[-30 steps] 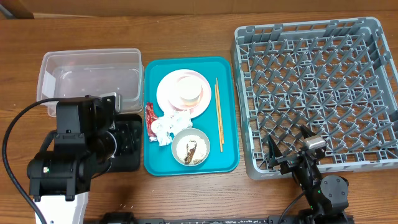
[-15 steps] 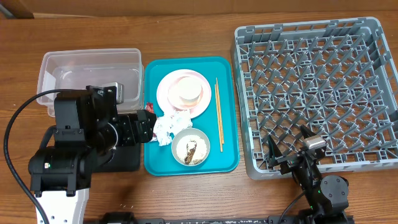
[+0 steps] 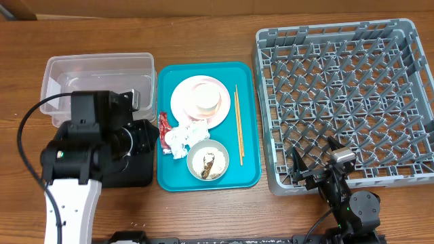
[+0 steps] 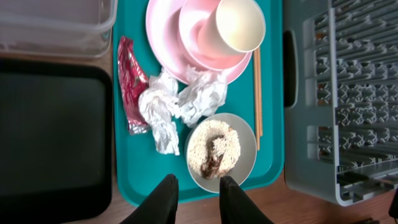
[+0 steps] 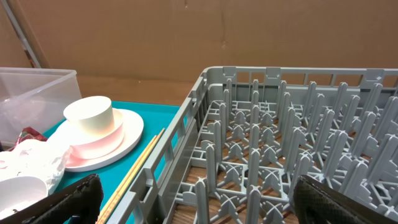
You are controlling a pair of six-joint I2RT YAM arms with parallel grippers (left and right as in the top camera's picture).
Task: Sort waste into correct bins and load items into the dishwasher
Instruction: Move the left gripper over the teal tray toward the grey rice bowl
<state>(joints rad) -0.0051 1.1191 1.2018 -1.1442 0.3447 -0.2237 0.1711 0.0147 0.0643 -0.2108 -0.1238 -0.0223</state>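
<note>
Since the earlier frame the left gripper [image 4: 198, 186] had drawn back leftward off the teal plastic serving tray [image 3: 244, 169]; it hung over the shallow black rectangular tray [image 3: 135, 177], beside the clear plastic rectangular tub [image 3: 98, 58], with its fingers slightly apart and empty. On the teal tray lay the small red shiny snack wrapper [image 3: 163, 127], crumpled white paper napkins [image 3: 180, 139], a white bowl of rice [image 3: 208, 161], the round pale pink plate [image 3: 182, 102] and thin wooden chopsticks [image 3: 238, 122]. The right gripper [image 5: 205, 199], spread wide and empty, stood at the near-left corner of the large grey plastic dish rack [image 3: 339, 28].

black tray [image 3: 140, 177] mostly under left arm [image 3: 85, 150]; dish rack [image 4: 336, 93] cut off right
</note>
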